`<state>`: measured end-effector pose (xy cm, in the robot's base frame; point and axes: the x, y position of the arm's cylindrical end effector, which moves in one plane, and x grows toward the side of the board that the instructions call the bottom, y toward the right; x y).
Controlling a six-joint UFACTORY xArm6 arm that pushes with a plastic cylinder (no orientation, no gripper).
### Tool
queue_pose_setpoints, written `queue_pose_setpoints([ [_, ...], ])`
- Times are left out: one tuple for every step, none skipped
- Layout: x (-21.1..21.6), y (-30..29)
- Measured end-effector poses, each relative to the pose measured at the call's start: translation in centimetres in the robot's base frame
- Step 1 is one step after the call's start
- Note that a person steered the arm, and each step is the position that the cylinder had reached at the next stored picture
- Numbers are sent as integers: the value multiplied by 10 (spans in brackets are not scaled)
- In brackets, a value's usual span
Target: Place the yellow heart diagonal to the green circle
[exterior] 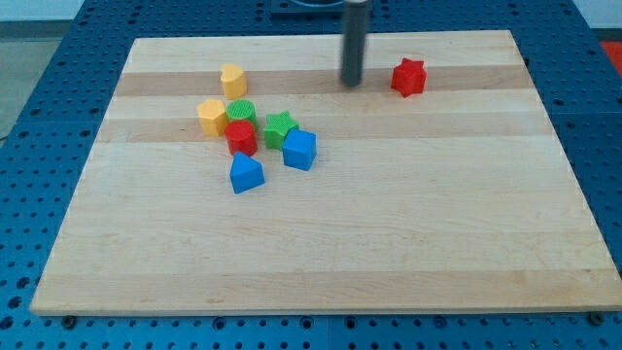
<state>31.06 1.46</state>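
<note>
A: Board? Tool?
B: Pale wooden board (pixel 321 243) on blue pegboard table (pixel 29 194). Dark rod coming down from the far edge, my tip (pixel 351 84) down on the wood at far centre. Plain straight rod, nothing to spread or press together, pinching nothing, touching no block.

A: Nearest block to it?
B: Red star (pixel 409 77), just to the right of the tip, apart from it, alone on the far right.

A: Task pieces?
B: Yellow heart (pixel 233 80) far left of centre, well left of the tip. Green circle (pixel 241 112) just nearer than the heart and a touch right. Small gap between the two, or so it seems; hard to tell for sure.

A: Rest of the cluster?
B: Yellow hexagon (pixel 212 117) right beside the green circle on its left, looks touching. Red block (pixel 241 137) directly nearer than the green circle, pressed against it; shape hard to make out. Green star (pixel 280 129) right of the red block, close. Blue block (pixel 300 150) near-right of the green star, touching or nearly; boxy, exact shape unclear. Blue triangle (pixel 246 173) nearest of the lot, just nearer than the red block, slightly apart.

A: Tip versus cluster?
B: Farther back and to the right of the whole group, clear of it. Green star is the closest cluster piece, yet well apart.
</note>
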Motion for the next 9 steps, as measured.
queue_pose_setpoints([
  [15,51],
  [12,120],
  [-14,143],
  [-9,108],
  [-8,50],
  [34,-61],
  [66,-176],
  [53,-172],
  [38,-152],
])
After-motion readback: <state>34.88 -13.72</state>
